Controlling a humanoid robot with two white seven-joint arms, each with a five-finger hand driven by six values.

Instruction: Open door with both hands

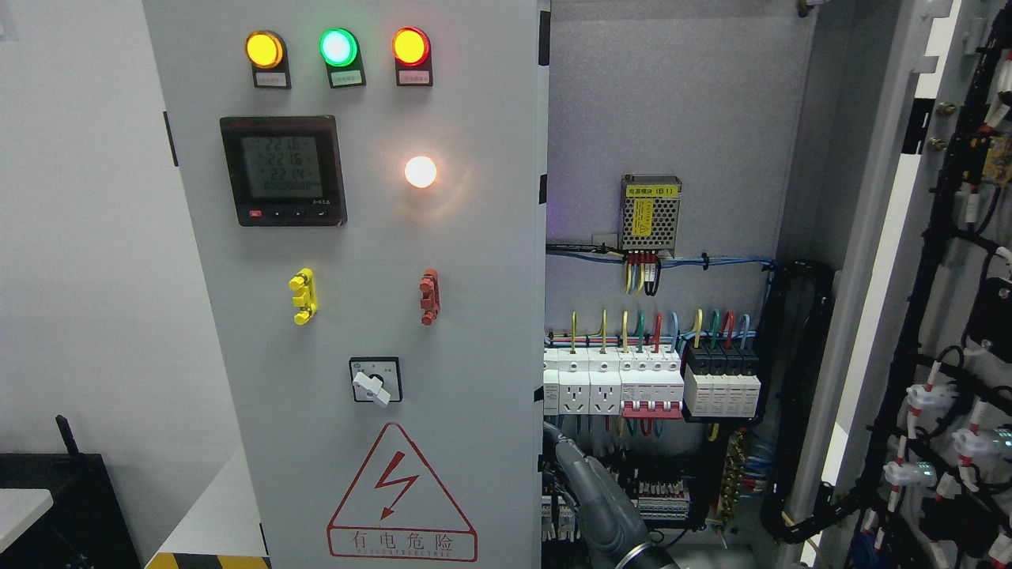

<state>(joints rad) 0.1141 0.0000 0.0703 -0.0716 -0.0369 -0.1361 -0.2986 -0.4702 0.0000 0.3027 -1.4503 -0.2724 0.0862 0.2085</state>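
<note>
While the left door of the grey electrical cabinet stands closed and fills the middle of the head view, the right door is swung wide open at the picture's right edge, its inner face lined with black cable looms and white connectors. Between the two doors the cabinet's interior lies exposed: a bare grey back panel above, a row of breakers and sockets across the middle with coloured wires rising from it, and more terminals below. A small meshed power supply with a yellow label sits higher on the back panel. The closed door carries a red-bordered lightning warning triangle, a dark digital meter, a rotary switch, yellow, green and red indicator lamps along the top, a glowing white lamp, and a yellow and a red clip. A grey robot arm rises from the bottom edge, just right of the closed door's edge; whether its hand is clenched or released cannot be told, as no hand shows.
</note>
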